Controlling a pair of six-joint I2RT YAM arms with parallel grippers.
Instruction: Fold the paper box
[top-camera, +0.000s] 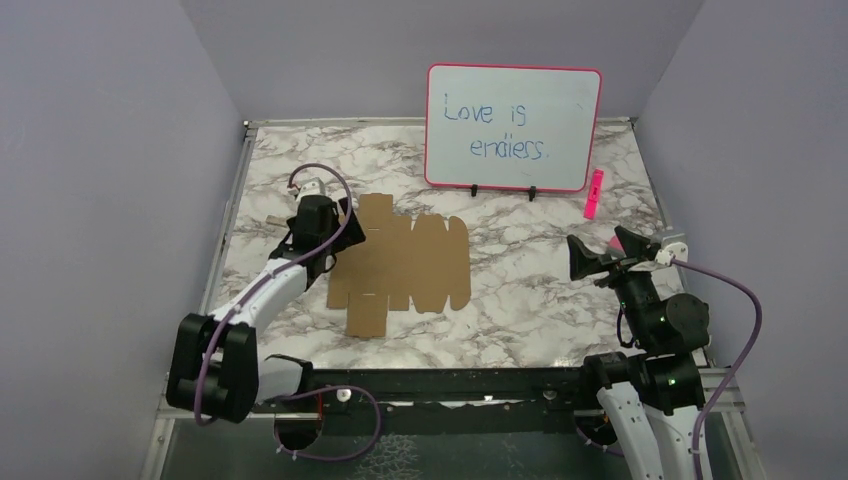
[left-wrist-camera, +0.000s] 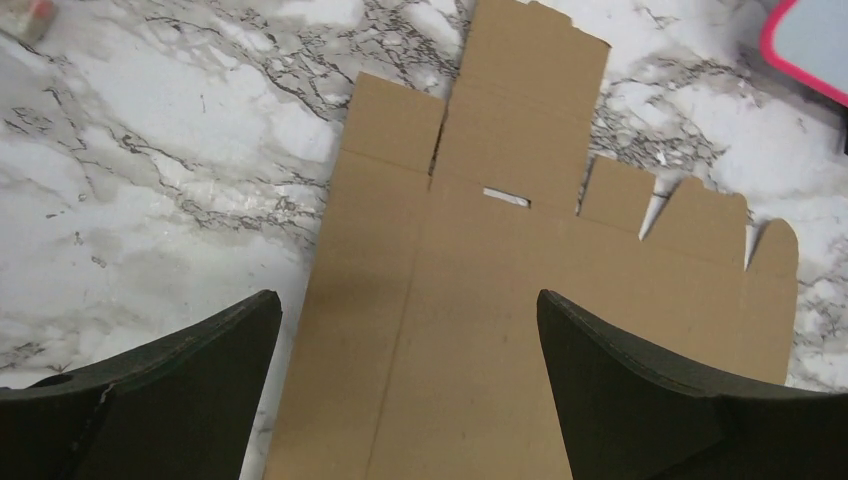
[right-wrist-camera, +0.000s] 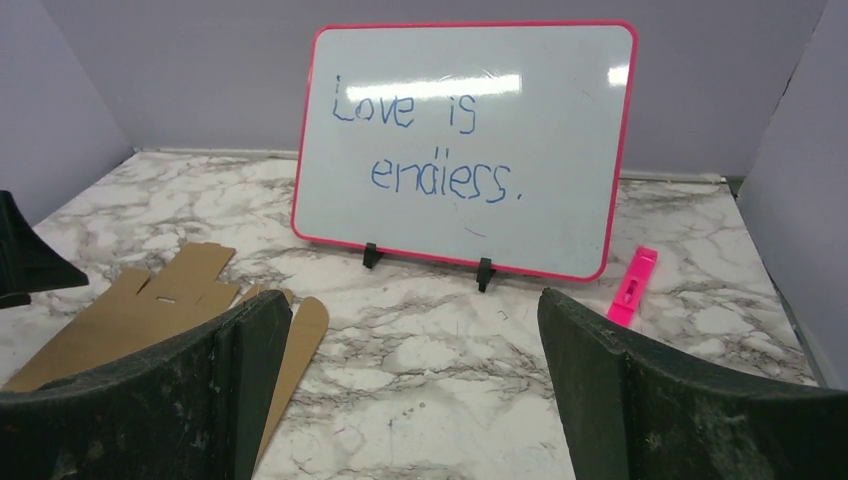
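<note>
- Hovering over the left end of the cardboard, the left gripper (top-camera: 322, 228) has its jaws spread wide with nothing between them. Whether a fingertip touches the sheet, I can't tell.
- Under it lies the box (top-camera: 405, 265), a flat die-cut sheet on the marble table (top-camera: 540, 310), a little left of centre.
- Looking down from the left wrist, every panel and flap of the box (left-wrist-camera: 520, 250) lies level, with the crease lines faint and unbent. One small slit is cut near the tall flap.
- Progress, as I read it: nothing is folded yet. The walls have to come up along the creases, the ends have to close and the tabs have to be tucked in, so the whole job is ahead.
- As for containers, there are none to speak of. The box is no vessel yet, holds nothing, and nothing rests on it.
- Behind and to the right, the board (top-camera: 513, 125) stands propped on two clips and reads "Love is endless."
- Just past its right corner a pink marker (top-camera: 593, 194) lies on the table.
- Far right, the right gripper (top-camera: 597, 257) is also wide open and empty. It is well apart from the box and faces the board.
</note>
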